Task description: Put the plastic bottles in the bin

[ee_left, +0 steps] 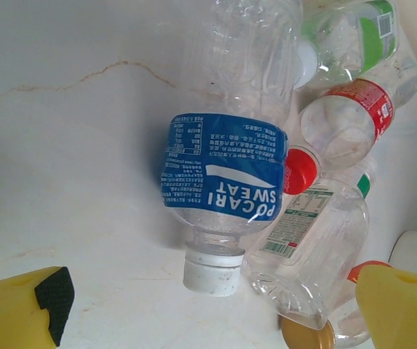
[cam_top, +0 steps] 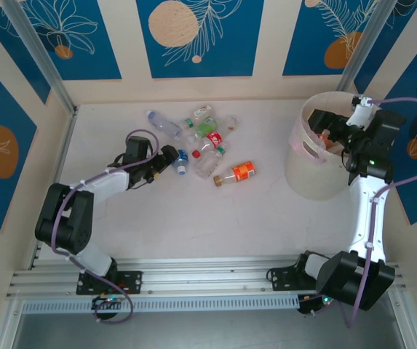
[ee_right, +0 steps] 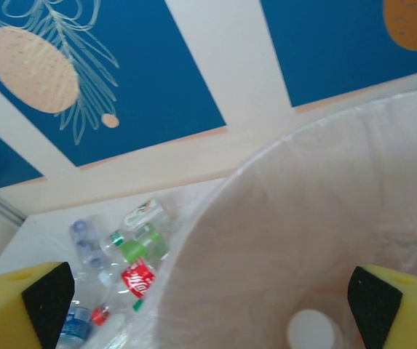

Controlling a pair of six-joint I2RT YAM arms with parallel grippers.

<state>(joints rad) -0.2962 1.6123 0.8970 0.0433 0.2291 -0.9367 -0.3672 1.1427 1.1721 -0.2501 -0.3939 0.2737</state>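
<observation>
Black-jointed white arms (cam_top: pixel 361 218) carry lilac cables (cam_top: pixel 61 211), yellow fingers (ee_left: pixel 397 305), black pads (ee_left: pixel 54 294).

Pale, faintly veined white tabletop (cam_top: pixel 266 218). Strewn on its far middle: small clear plastic bottles (cam_top: pixel 207 134) with red, green and blue labels, several touching. Among them, on its side, a blue-labelled, white-capped bottle (ee_left: pixel 223 174). Just apart, nearer: clear bottle with an orange label (cam_top: pixel 239 173). Standing far right: large round pale pink-white plastic bin (cam_top: pixel 306 171).

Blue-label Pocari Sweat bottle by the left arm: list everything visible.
The Pocari Sweat bottle is clear, thin-looking plastic with a blue wrap label and white cap. It lies on the white table, cap toward the open left hand, ungripped. A clear bottle with a white-green label lies against its side; a red cap meets its label.
</observation>
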